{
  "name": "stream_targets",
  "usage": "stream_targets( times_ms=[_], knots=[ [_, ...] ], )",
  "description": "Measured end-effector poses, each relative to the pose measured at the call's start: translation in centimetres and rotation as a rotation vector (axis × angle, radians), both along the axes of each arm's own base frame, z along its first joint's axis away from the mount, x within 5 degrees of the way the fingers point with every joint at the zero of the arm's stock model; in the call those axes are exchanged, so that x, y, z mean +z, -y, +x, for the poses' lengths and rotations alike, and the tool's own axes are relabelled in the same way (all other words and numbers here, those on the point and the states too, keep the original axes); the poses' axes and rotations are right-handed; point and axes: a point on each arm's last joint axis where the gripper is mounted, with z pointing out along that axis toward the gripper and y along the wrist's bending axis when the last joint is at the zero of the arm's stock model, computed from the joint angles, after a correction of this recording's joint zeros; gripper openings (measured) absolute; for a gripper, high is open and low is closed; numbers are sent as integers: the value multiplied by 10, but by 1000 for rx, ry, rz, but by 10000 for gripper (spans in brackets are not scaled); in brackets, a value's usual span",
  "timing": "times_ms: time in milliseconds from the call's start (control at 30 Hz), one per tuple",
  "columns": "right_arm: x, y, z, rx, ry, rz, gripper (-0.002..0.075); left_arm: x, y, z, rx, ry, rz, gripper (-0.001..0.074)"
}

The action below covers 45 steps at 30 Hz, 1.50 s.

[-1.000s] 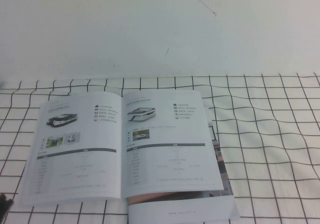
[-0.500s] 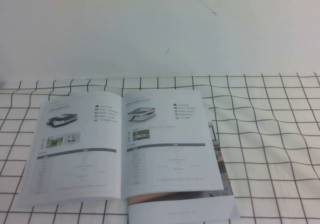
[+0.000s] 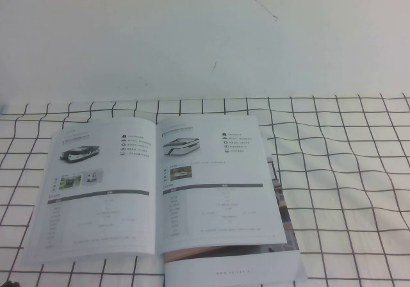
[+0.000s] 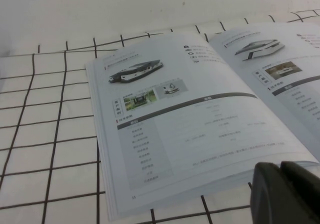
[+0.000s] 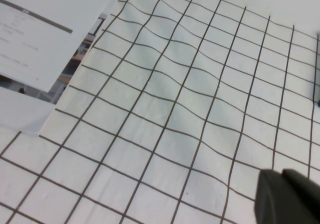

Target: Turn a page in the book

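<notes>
The book (image 3: 157, 191) lies open and flat on the checked cloth, left of centre. Its left page (image 3: 96, 197) carries a dark device photo, small pictures and a grey-headed table; it also shows in the left wrist view (image 4: 175, 124). The right page (image 3: 214, 184) shows a lighter device. My left gripper (image 4: 281, 170) is shut and empty, just off the book's near edge below the left page. Only a dark tip of it shows in the high view's bottom left corner (image 3: 5, 282). My right gripper (image 5: 282, 176) is shut and empty over bare cloth, right of the book, out of the high view.
A plain white sheet with a brownish photo strip (image 3: 237, 271) lies under the book's right half and sticks out at its near and right sides (image 5: 25, 114). The black-gridded white cloth (image 3: 346, 191) covers the table. A white wall stands behind.
The dark tip of my left gripper in the high view's bottom left corner has drawn back toward the near edge. The book has not moved.
</notes>
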Motion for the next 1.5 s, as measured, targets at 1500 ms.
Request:
stream_targets(
  times_ms=[1500],
  knots=[
    [-37,9,-12,-266,264,69,0,0,-1,0,12,-15,-13,-3]
  ],
)
